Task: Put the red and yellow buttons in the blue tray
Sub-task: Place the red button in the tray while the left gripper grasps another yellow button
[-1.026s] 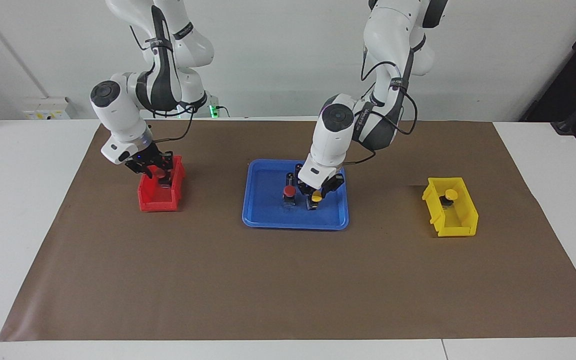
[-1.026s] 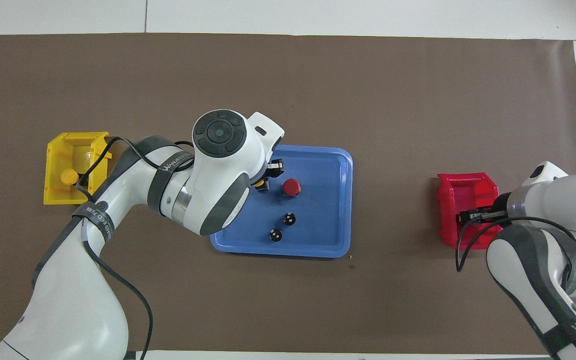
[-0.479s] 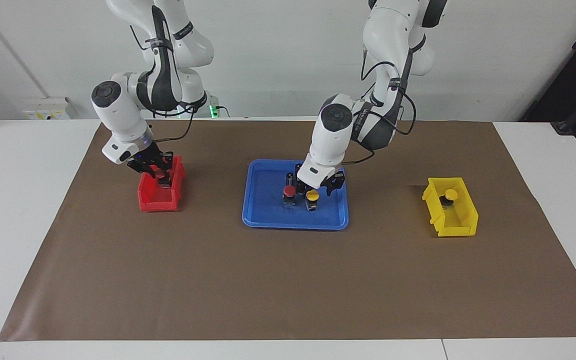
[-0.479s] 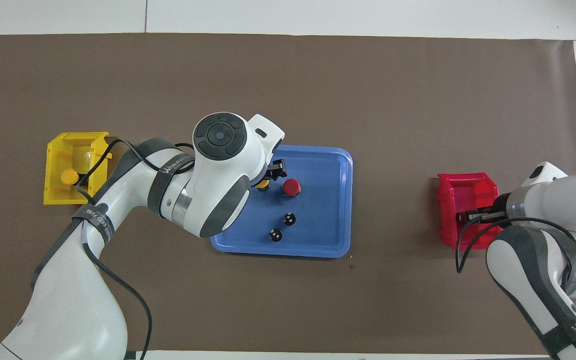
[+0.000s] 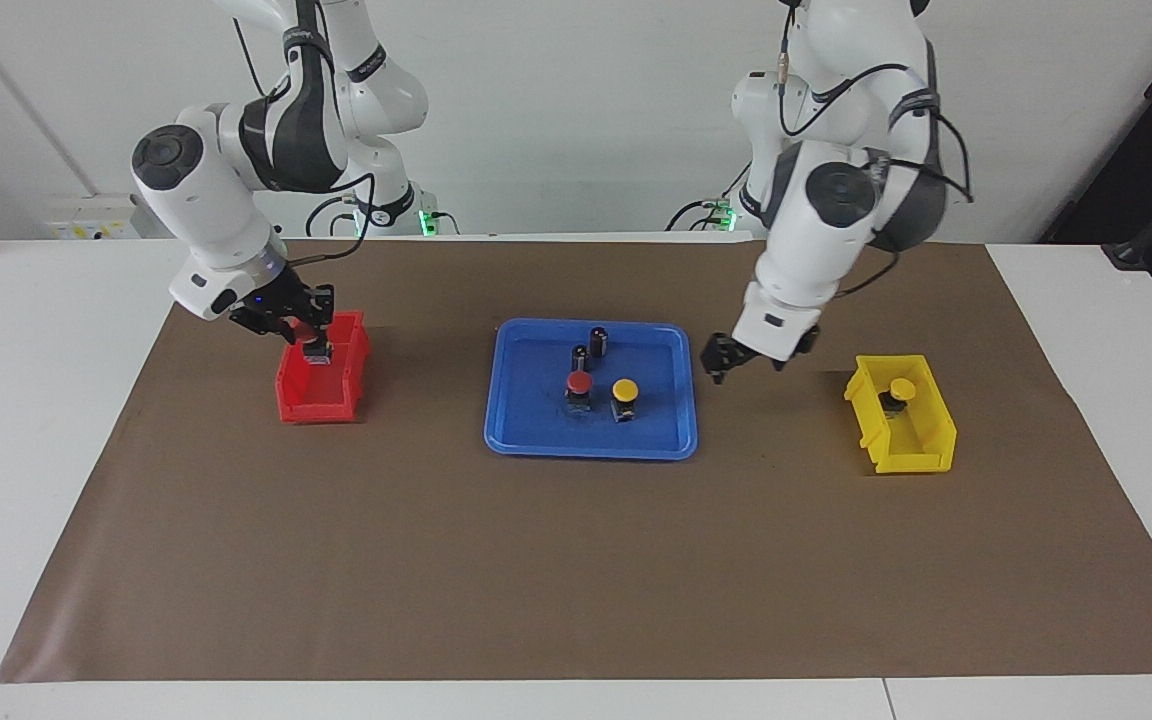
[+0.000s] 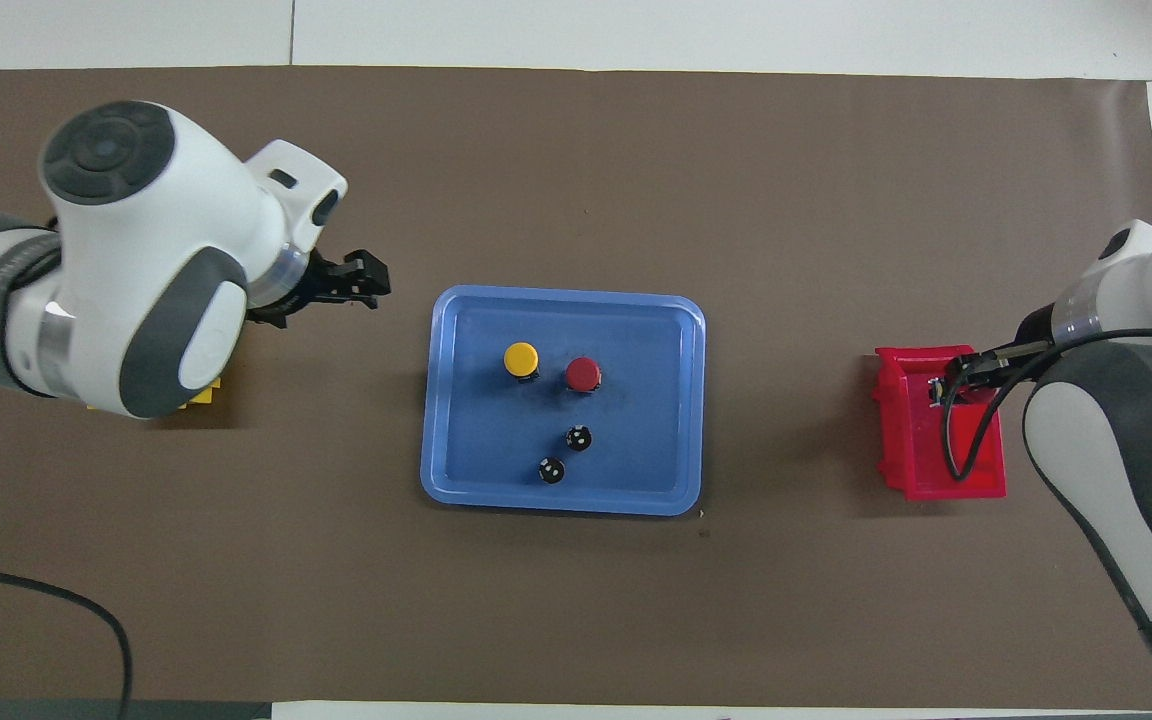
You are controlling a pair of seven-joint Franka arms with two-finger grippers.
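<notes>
Facing view
- Shallow blue plastic tray (image 5: 526,440): lies mid-table on the brown paper mat (image 5: 576,560).
- Red-capped push button (image 5: 579,385): upright in the tray, just beside the yellow-capped push button (image 5: 624,391).
- Two dark capless cylinders (image 5: 598,340): in the tray, nearer the robots than the buttons.
- Small yellow plastic bin (image 5: 921,445): toward the left arm's end; a second yellow-capped button (image 5: 901,389) stands inside.
- Small red plastic bin (image 5: 321,400): toward the right arm's end.
- Left gripper (image 5: 725,369): in the air over the mat between tray and yellow bin; fingers apart, nothing between them.
- Right gripper (image 5: 308,339): over the red bin, fingers closed on a second red-capped button (image 5: 307,334).

Overhead view
- Tray (image 6: 456,480): yellow-capped button (image 6: 521,358) and red-capped button (image 6: 583,374) side by side; the cylinders (image 6: 579,437) nearer the robots.
- Left gripper (image 6: 361,284): beside the tray, over bare mat (image 6: 576,150); empty.
- Yellow bin (image 6: 198,396): almost wholly hidden under the left arm.
- Right gripper (image 6: 948,385): over the red bin (image 6: 921,470); its load is not clear from here.
</notes>
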